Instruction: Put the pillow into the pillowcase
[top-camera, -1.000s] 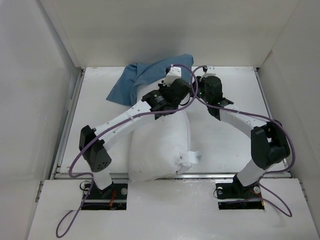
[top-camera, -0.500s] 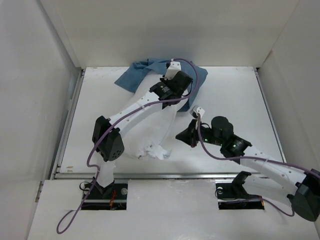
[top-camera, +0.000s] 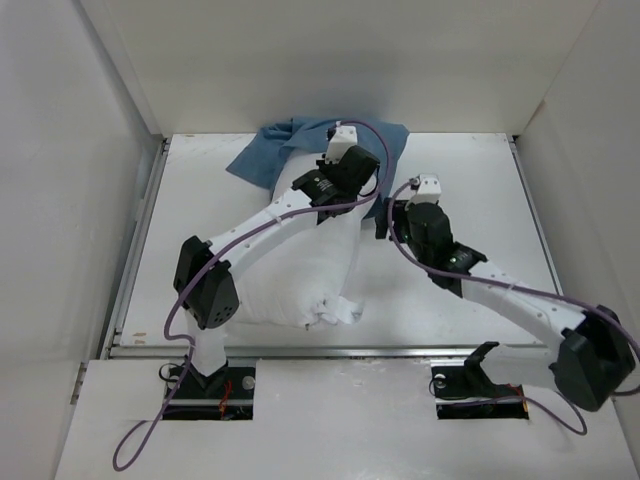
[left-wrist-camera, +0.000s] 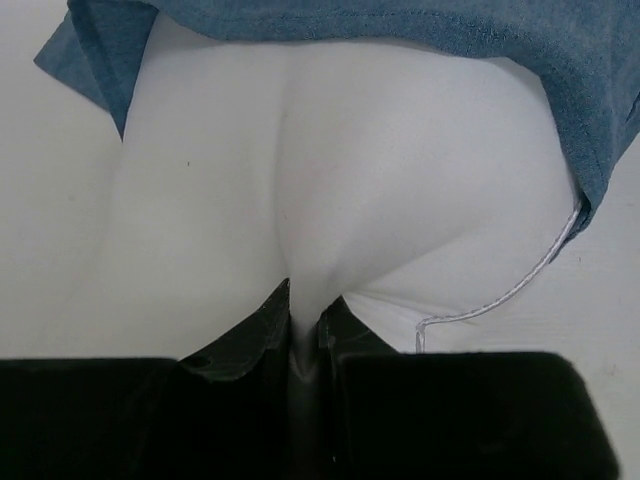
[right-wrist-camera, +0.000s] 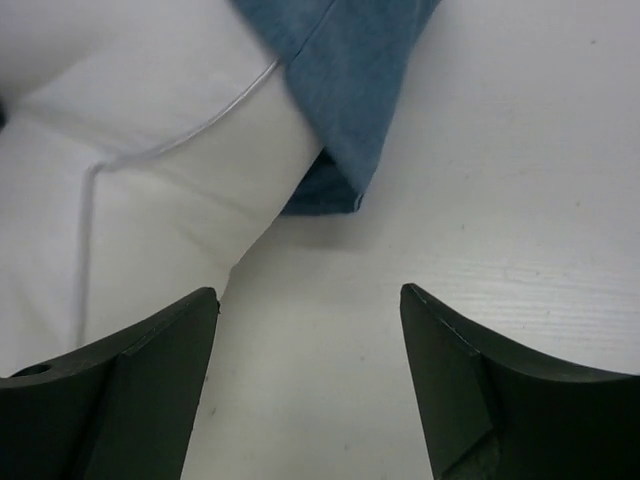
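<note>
The white pillow (top-camera: 300, 265) lies lengthwise in the middle of the table, its tagged corner (top-camera: 338, 310) near the front edge. Its far end sits under the open edge of the slate-blue pillowcase (top-camera: 300, 135), which is bunched against the back wall. My left gripper (top-camera: 340, 180) is over the pillow's far part. In the left wrist view it (left-wrist-camera: 308, 295) is shut on a pinched fold of the pillow (left-wrist-camera: 350, 180), with the pillowcase (left-wrist-camera: 420, 25) draped just ahead. My right gripper (top-camera: 388, 218) stands open beside the pillow's right side. Its jaws (right-wrist-camera: 308, 292) are over bare table, near the pillow (right-wrist-camera: 130, 150) and the pillowcase hem (right-wrist-camera: 345, 90).
White walls close the table (top-camera: 470, 180) in at the back and both sides. A metal rail (top-camera: 400, 350) runs along the front edge. Purple cables loop off both arms.
The right arm swung down toward the front, then back up to the pillow's right side, and its gripper opened. The pillow shifted and the pillowcase spread further over its far end. The left grip held.
</note>
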